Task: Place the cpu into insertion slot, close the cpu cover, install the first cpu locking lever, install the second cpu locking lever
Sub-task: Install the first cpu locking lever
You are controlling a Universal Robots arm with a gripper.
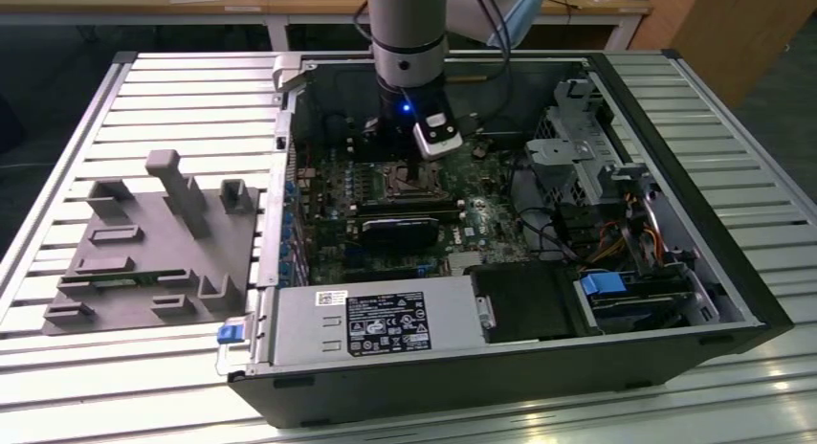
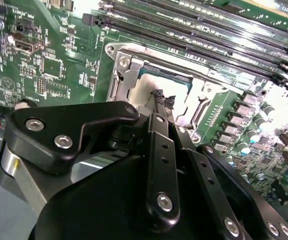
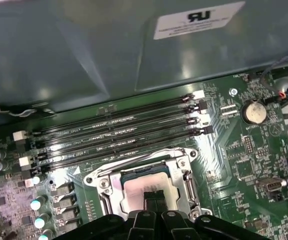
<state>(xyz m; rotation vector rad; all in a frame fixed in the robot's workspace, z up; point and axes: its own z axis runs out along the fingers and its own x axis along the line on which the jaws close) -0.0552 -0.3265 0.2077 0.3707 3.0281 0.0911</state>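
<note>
Above the insertion slot (image 3: pixel 146 187), the gripper (image 3: pixel 155 196) is seen pinched shut on nothing; the seated cpu (image 3: pixel 145 184) could be scraped if pressed.

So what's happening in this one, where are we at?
A single robot arm is reaching down into an open desktop computer case lying on a slatted table. Its gripper sits right over the insertion slot on the green motherboard, fingertips down at the chip. The cpu looks seated in the socket, and the cpu cover appears closed around it in both wrist views. Whether the locking levers are latched is hard to judge.
</note>
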